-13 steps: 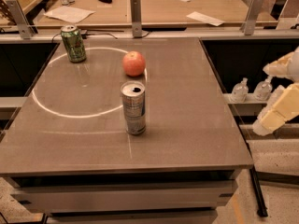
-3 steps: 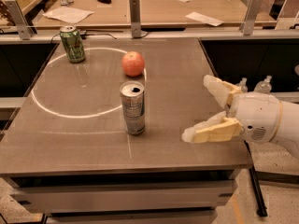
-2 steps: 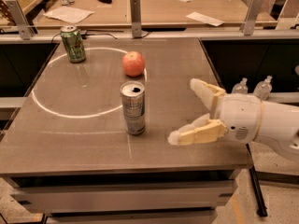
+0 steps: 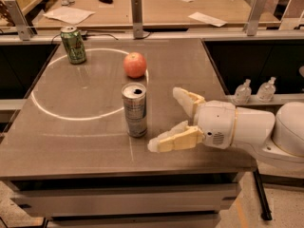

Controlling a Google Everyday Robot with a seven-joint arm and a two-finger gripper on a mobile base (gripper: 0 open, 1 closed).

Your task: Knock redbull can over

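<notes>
The redbull can [image 4: 135,109], a tall slim silver can with blue-grey panels, stands upright near the middle of the grey table [image 4: 71,141]. My gripper [image 4: 166,120] comes in from the right on a white arm, just right of the can and close to it without touching. Its two cream fingers are spread wide apart, one [image 4: 186,100] farther back and one [image 4: 172,140] near the table's front, with nothing between them.
A red apple [image 4: 135,64] sits just behind the can. A shorter green can [image 4: 73,44] stands at the back left. A white circle is drawn on the tabletop. Two clear bottles [image 4: 256,90] stand on a ledge to the right. A wooden desk with papers lies behind.
The gripper has moved left across the table from its right edge toward the redbull can, staying open. The can, apple and green can have not moved.
</notes>
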